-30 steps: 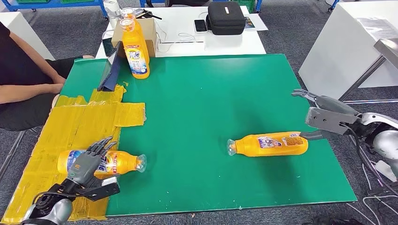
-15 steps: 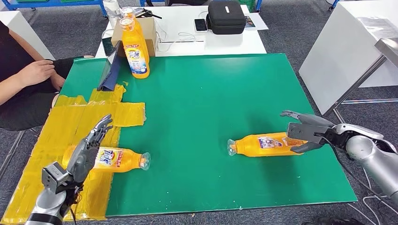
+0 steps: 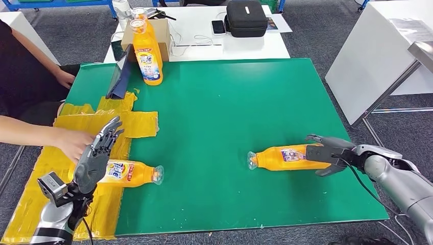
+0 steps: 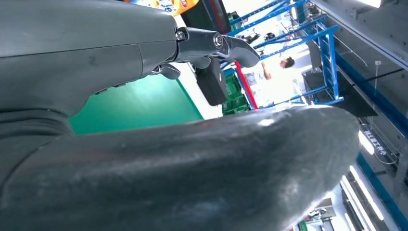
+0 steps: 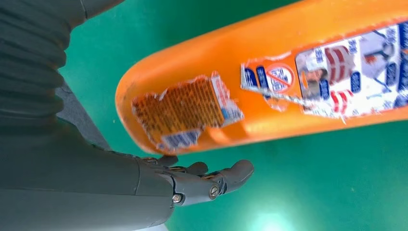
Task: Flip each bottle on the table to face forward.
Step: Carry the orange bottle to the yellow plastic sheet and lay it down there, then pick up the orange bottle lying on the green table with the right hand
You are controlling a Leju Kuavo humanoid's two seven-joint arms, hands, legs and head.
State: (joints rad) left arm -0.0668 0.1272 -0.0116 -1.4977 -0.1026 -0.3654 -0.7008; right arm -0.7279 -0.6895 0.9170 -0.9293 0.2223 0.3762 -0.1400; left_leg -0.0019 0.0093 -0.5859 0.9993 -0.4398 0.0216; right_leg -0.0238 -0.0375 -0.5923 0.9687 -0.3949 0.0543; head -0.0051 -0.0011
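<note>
Right bottle [image 3: 290,157]: orange, lying flat on the green mat toward its right side; long axis runs across the table, clear cap end pointing to the robot's left, base to the right; a torn label [image 5: 185,113] faces up near the base
Right hand [image 3: 327,153]: at the base end of that bottle, fingers [image 5: 211,180] spread on both sides of the base and bent loosely around it; the wrist view shows a gap between fingers and bottle, so it is unclenched and grips nothing
Left bottle [image 3: 127,173]: orange with a blue and white label, lying flat near the left front, half on the yellow tape and half on the mat; long axis across the table, clear cap end pointing to the robot's right
Left hand [image 3: 94,158]: raised over the base end of this bottle, fingers straight and fanned apart, grasping nothing; whether the palm touches the bottle I cannot tell
Upright bottle [image 3: 147,53]: orange, standing at the far left of the mat, cap up, label toward the camera
Surface: green mat [image 3: 230,107] covering the table, with a patch of wrinkled yellow tape [image 3: 102,122] on its left part
Person: a hand [image 3: 74,143] reaches in from the left, just beside the left hand, over the tape
Room: grey carpet; a white table [image 3: 204,46] behind the mat carries a cardboard box [image 3: 163,33], a black case [image 3: 246,19], a phone [image 3: 218,27] and cables; a white cabinet [image 3: 378,56] stands at the right
</note>
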